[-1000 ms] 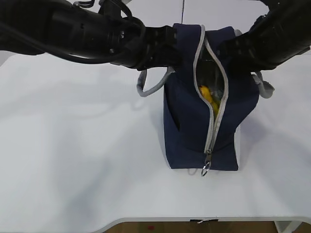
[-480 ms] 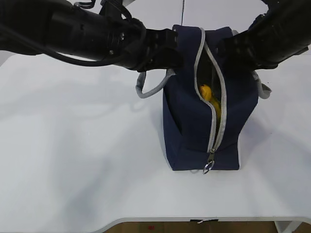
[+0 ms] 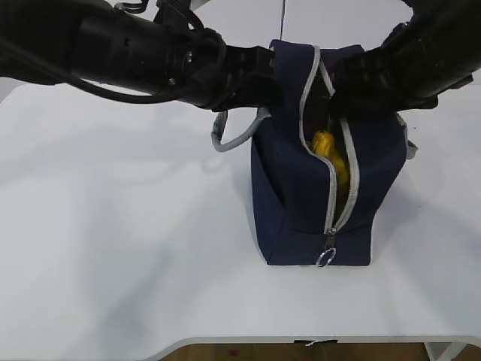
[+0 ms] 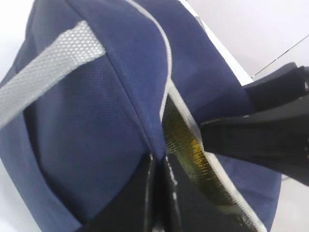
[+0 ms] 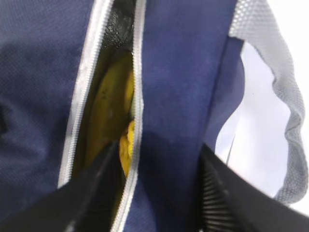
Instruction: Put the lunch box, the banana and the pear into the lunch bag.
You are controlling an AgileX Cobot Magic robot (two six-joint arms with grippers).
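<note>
The navy lunch bag (image 3: 297, 195) stands upright on the table with its grey zipper partly undone. My left gripper (image 3: 275, 74) is shut on the fabric at the left edge of the opening (image 4: 159, 162). My right gripper (image 3: 337, 84) stands open astride the right edge (image 5: 154, 188): one finger (image 5: 91, 193) is inside the gap, the other (image 5: 219, 193) outside. Inside the slit lies the yellow banana (image 5: 112, 101), seen from outside as a yellow fruit (image 3: 325, 147). I cannot tell the pear apart in there. The lunch box is hidden.
The white table (image 3: 113, 248) spreads wide to the left and front of the bag. A grey webbing handle (image 3: 229, 135) hangs off the bag's left side, and another (image 5: 285, 121) loops on the right. The zipper's ring pull (image 3: 325, 258) dangles at the bag's lower front.
My right gripper has opened and let go of the bag's right edge. The bag has shifted slightly and the zipper slit and ring pull have moved a little right. The left grip holds.
</note>
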